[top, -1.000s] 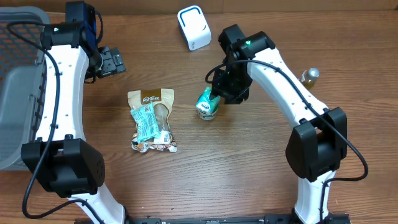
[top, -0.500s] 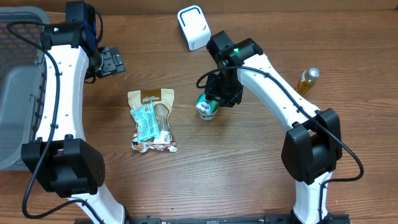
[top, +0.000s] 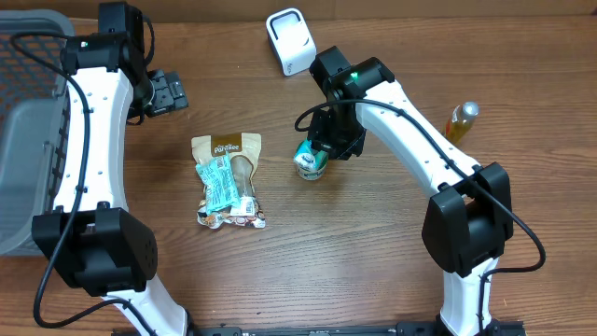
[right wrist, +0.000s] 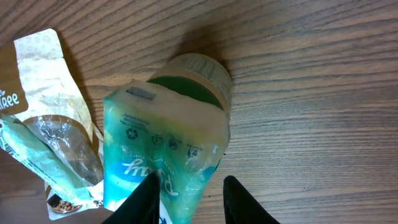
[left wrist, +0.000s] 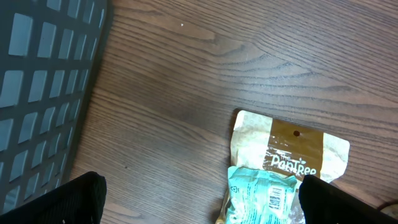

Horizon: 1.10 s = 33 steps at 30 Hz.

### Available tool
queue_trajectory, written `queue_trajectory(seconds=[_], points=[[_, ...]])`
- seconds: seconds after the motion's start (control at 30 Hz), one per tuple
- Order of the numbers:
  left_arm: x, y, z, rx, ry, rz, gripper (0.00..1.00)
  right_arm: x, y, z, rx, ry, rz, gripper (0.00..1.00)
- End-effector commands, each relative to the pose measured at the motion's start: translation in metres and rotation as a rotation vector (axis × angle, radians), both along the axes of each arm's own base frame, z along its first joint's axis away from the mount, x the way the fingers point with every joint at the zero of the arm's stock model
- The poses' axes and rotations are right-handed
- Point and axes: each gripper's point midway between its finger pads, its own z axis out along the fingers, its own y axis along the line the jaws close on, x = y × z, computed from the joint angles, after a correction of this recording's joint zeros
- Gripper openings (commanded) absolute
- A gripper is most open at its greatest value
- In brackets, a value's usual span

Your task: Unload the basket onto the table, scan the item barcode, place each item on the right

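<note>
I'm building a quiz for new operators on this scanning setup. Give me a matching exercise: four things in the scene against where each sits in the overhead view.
Things:
1. white scanner
2. green pouch
3. amber bottle
4. grey basket

Places:
A. far left edge
B. right side
C. top centre
D. middle, just right of the snack bags

Pairs: 1-C; 2-D; 3-B; 4-A

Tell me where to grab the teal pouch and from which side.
Take the teal pouch by its flat, crimped body, not the round end, coming straight down from above. It seems to stand upright on its round end with its flat body up, so the right tool can close across its narrow width.
</note>
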Motion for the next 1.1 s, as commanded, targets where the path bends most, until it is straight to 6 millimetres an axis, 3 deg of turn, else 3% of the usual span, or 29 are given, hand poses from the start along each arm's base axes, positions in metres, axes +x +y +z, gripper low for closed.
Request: queue_trajectory(seconds=[0.0, 1.07], points=[[0.0034, -0.0029, 0.0077, 0.003, -0.022, -0.018, 1.00, -0.0003, -0.0003, 0.0038, -0.007, -0.016, -0.003, 0.29], [0.0035, -0.0029, 0.0077, 0.003, -0.023, -0.017, 1.00, -0.0048, 0.0037, 0.0015, -0.077, -0.028, -0.090, 0.27]])
